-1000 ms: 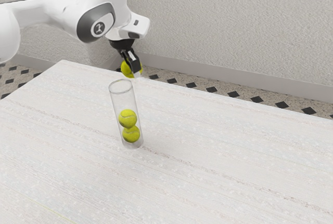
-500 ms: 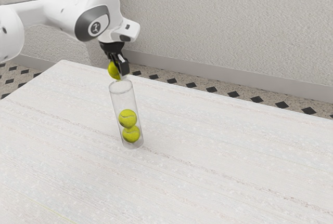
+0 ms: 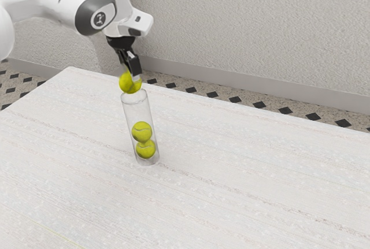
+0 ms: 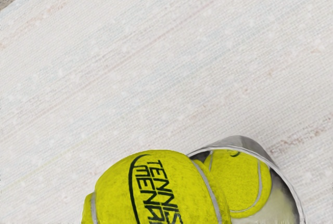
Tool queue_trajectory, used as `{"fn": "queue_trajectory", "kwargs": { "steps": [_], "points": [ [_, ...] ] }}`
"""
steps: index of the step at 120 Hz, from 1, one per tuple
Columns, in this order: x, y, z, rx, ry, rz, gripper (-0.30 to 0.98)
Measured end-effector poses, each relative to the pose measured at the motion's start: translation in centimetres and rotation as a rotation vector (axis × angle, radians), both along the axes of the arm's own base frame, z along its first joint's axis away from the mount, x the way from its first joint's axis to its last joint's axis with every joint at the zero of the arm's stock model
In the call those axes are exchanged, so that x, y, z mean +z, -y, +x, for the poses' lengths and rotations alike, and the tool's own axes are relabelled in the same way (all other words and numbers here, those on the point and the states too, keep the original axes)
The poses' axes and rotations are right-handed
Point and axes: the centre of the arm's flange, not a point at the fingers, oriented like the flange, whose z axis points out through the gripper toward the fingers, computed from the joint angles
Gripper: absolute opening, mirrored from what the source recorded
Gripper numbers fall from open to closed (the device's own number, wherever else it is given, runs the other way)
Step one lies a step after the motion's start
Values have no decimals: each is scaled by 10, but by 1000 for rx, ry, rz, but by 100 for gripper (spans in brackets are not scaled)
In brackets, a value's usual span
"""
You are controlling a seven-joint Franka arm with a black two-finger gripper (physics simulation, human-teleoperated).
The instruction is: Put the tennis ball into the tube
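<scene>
Tabletop [image 3: 231, 168] surrounds the clear tube [image 3: 139, 113] holding two balls [image 3: 142, 132], the tennis ball [image 3: 128, 84] sits close above its rim, under the slanting gripper [image 3: 130, 74], clamped or not I cannot tell, and beyond lie the table's far edge and wall [image 3: 243, 29].

The exterior view's left and upper edges cut off the arm [image 3: 98, 12]. The tool [image 3: 131, 75] hides part of the raised tennis ball [image 3: 125, 84], its lettering cropped in the wrist view. There, that ball partly covers the tube's [image 3: 128, 113] mouth and a ball inside [image 4: 237, 187].
</scene>
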Motion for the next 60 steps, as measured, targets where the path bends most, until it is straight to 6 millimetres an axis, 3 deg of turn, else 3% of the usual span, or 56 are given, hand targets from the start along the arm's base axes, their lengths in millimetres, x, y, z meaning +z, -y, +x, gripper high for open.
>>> {"fn": "queue_trajectory", "kwargs": {
  "steps": [19,60],
  "points": [
    [9,11,-14,8,-54,-65,68],
    [-1,18,-24,10,-155,-112,68]
  ]
}}
